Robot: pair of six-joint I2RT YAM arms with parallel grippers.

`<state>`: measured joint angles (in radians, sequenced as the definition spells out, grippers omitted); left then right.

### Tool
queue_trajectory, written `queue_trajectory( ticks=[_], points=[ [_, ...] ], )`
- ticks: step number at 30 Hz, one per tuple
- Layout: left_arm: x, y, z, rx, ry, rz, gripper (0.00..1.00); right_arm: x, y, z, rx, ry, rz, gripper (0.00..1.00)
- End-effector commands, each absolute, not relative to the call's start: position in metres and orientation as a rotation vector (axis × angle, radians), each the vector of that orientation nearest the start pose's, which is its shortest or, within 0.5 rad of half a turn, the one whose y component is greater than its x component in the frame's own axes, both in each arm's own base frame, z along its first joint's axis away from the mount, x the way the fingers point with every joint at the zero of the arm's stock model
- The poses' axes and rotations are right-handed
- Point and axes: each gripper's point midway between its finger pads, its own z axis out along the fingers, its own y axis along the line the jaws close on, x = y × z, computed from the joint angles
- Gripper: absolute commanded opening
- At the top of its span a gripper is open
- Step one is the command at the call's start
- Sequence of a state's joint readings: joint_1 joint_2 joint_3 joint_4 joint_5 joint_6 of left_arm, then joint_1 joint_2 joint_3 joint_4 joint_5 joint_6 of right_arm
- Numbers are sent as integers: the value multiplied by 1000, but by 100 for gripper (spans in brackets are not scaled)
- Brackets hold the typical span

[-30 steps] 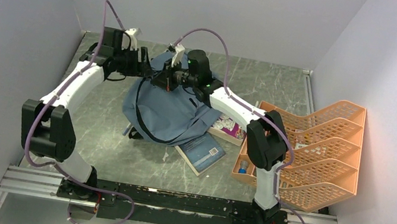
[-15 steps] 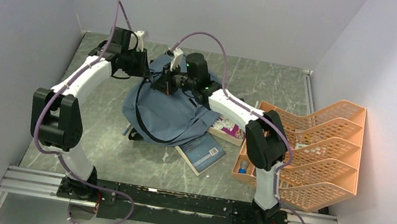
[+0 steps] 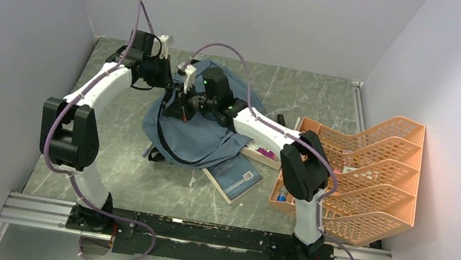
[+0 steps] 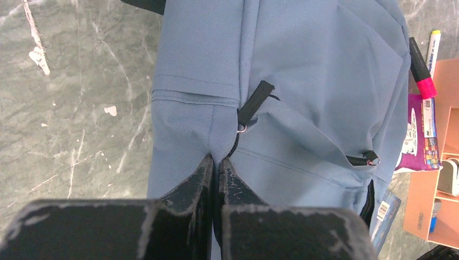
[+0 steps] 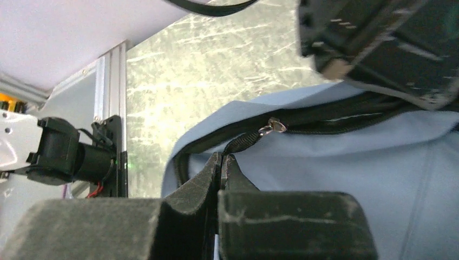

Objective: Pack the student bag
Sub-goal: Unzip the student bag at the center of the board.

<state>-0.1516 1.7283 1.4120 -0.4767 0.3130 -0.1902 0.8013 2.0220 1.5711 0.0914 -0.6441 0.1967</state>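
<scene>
Student bag (image 3: 195,135): slumped mid-table, near edge over a book (image 3: 234,176).
Left gripper (image 4: 215,162): pinching bag fabric by the zip (the anchor).
Right gripper (image 5: 223,162): pinching the zip pull (image 5: 246,142).
Technique: draw the pull along the track, fabric held taut.

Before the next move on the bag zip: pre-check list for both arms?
1. Left jaws shut on student bag fabric: ok.
2. Right jaws shut on the zip pull: ok.
3. Zip opened wide enough for packing: cannot tell.
4. Book clear of the bag: not ok, partly under it.
5. Left arm and right arm uncrossed: ok.
</scene>
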Motion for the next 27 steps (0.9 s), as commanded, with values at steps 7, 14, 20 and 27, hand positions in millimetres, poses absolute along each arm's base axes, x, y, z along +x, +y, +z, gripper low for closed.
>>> queue_trajectory(
  ticks=[7,14,20,27],
  points=[
    [476,-132,182,83,2269,-522,5,237,482,188,-1267,1763,1362,0],
    [508,-127,186,43,2231,-504,5,209,450,169,-1192,1843,1387,0],
    [532,-129,194,41,2204,-502,5,193,427,141,-1186,1944,1354,0],
    [529,-144,199,62,2172,-608,5,195,431,139,-1151,1953,1362,0]
  ],
)
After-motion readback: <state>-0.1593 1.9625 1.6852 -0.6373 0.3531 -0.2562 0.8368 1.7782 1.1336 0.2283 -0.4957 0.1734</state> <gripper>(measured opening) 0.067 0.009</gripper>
